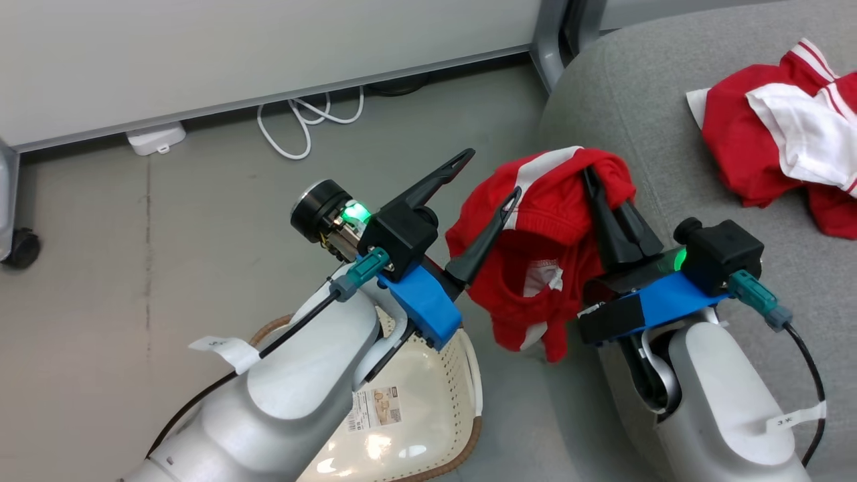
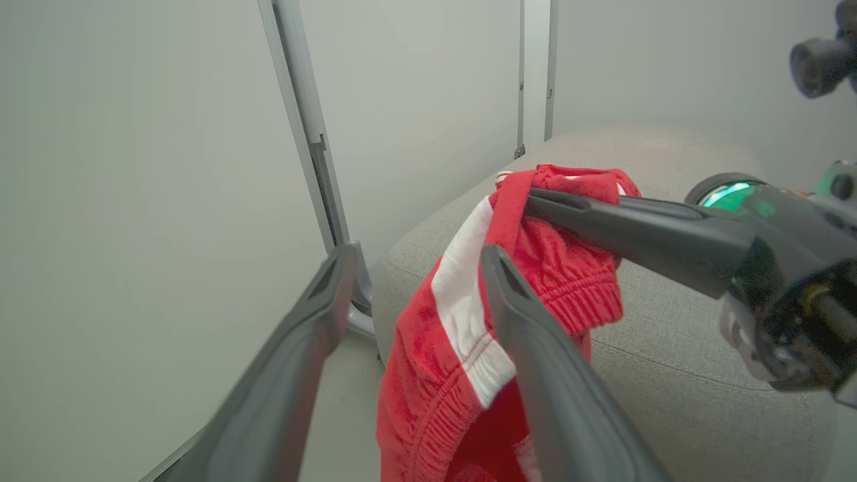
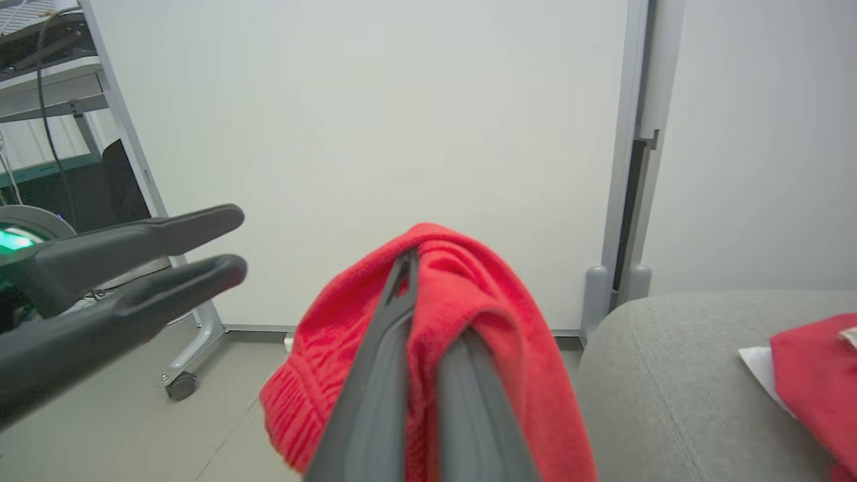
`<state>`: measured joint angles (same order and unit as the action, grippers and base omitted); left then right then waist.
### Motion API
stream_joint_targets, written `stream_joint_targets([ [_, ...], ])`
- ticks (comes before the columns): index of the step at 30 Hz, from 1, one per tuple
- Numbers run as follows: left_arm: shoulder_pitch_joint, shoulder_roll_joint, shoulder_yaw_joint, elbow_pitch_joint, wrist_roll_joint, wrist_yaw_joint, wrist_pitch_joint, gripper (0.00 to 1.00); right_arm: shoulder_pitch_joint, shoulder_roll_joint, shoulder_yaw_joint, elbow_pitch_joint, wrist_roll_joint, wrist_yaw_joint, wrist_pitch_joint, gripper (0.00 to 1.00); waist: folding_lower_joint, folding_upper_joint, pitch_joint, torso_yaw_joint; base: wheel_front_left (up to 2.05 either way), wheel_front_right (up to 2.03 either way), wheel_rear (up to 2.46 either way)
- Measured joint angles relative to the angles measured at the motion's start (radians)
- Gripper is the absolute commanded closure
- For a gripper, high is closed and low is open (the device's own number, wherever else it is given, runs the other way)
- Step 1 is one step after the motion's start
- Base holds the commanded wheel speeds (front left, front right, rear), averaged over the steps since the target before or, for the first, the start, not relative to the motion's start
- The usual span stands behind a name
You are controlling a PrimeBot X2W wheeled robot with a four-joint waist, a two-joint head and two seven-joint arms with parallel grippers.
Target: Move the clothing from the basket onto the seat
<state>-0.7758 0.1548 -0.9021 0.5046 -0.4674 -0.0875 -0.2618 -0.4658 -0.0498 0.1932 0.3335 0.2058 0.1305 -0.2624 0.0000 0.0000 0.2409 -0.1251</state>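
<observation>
My right gripper (image 1: 590,173) is shut on a red garment with white stripes (image 1: 535,221), which hangs in the air over the seat's left edge (image 1: 602,94). In the right wrist view the garment (image 3: 489,288) drapes over the closed fingers (image 3: 375,375). The left gripper (image 1: 492,175) stands open just left of the hanging garment (image 2: 415,381), nothing between its fingers (image 2: 294,348). A second red and white garment (image 1: 776,147) lies on the grey seat at the right. Under my left arm sits the cream basket (image 1: 428,375), with no clothing in the part that shows.
Grey floor lies left of the seat, with a white cable (image 1: 301,127) and a white adapter (image 1: 155,138) along the wall. A caster wheel (image 1: 20,248) sits at the far left. A metal post (image 1: 549,40) stands beside the seat's back corner.
</observation>
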Motion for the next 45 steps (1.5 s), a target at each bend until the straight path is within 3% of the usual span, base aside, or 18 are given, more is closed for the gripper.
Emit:
stream_joint_targets([
  [22, 0.047, 0.017, 0.005, -0.035, 0.029, 0.018, 0.0, 0.0, 0.052, -0.001, -0.121, -0.11, -0.045, 0.0, 0.0, 1.0, 0.0, 0.0, 0.05, -0.098, 0.0, 0.0, 0.0],
  [31, 0.049, 0.036, 0.042, -0.078, 0.056, 0.035, 0.0, 0.0, -0.111, -0.004, -0.198, -0.194, -0.101, 0.0, 0.0, 1.0, 0.0, 0.0, 0.106, -0.1, 0.0, 0.0, 0.0],
  [39, -0.013, 0.051, 0.045, -0.098, 0.085, 0.034, 0.0, 0.0, -0.363, -0.109, -0.325, -0.244, -0.126, 0.0, 0.0, 1.0, 0.0, 0.0, 0.227, -0.091, 0.0, 0.0, 0.0],
  [45, -0.049, 0.06, 0.038, -0.102, 0.102, 0.032, 0.001, 0.0, -0.535, -0.252, -0.393, -0.226, -0.16, 0.0, 0.0, 1.0, 0.0001, 0.0, 0.322, -0.077, 0.0, 0.0, 0.0],
])
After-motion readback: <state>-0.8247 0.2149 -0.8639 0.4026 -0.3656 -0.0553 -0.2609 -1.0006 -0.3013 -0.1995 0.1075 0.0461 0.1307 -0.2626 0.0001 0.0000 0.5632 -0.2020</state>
